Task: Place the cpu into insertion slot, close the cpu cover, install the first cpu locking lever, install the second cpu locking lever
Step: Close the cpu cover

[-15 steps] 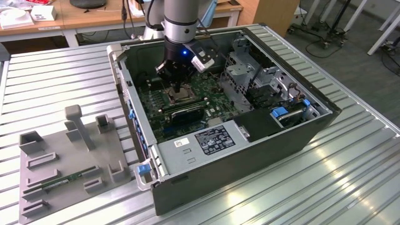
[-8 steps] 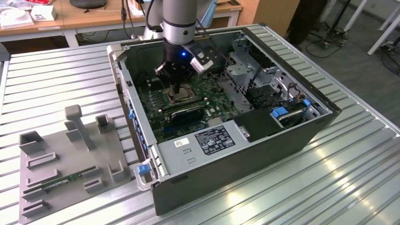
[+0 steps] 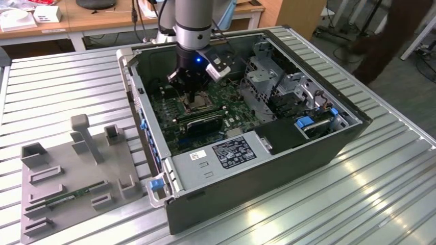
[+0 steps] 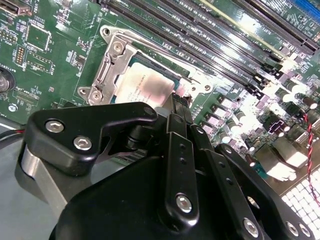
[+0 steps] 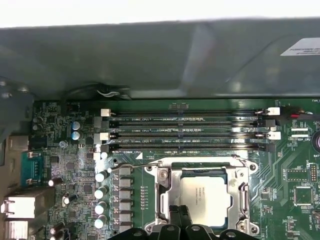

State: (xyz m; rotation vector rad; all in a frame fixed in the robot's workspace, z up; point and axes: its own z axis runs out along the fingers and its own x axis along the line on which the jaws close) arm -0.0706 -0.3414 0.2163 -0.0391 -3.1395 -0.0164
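Your pincer (image 4: 180,106) is clenched, its fingertips together with nothing between them, and it stands just at the edge of the cpu (image 5: 205,200). The chip lies flat in the insertion slot (image 5: 202,173) on the green motherboard (image 5: 295,150). The cpu cover (image 5: 164,195) lies down around the chip, so I judge the closed tips are there to push on metal, not to carry.
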